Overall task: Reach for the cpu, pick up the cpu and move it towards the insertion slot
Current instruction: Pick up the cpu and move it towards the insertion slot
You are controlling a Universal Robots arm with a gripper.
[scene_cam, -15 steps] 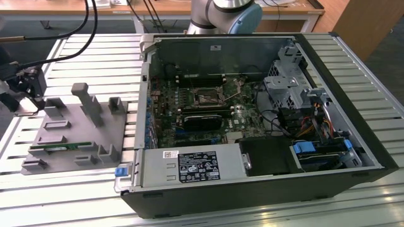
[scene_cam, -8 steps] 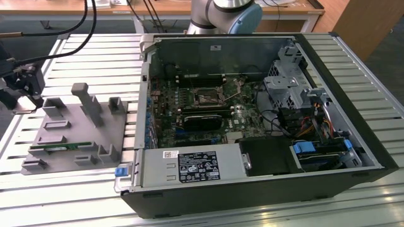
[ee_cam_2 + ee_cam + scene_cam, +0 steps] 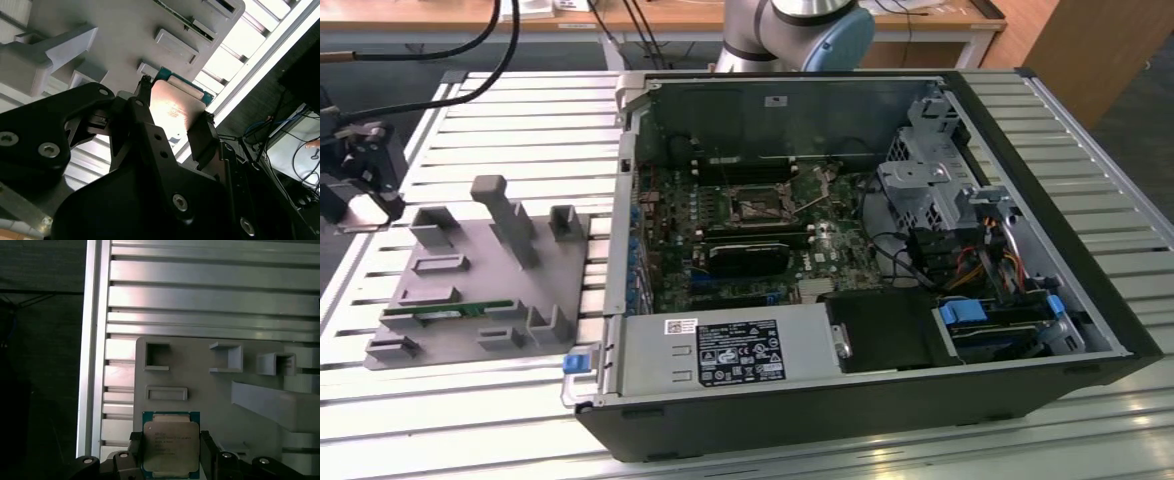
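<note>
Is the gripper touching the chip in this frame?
Touching. In the first wrist view a finger of the gripper sits flush against each side edge of the chip, with no gap; the second wrist view agrees.

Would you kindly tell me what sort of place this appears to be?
Probably a robotics lab bench: an opened computer case on a slatted aluminium table, a grey fixture plate beside it, and the tool gripping a cpu.

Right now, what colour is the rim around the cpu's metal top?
The cpu rim is teal-green; first wrist view.
</note>
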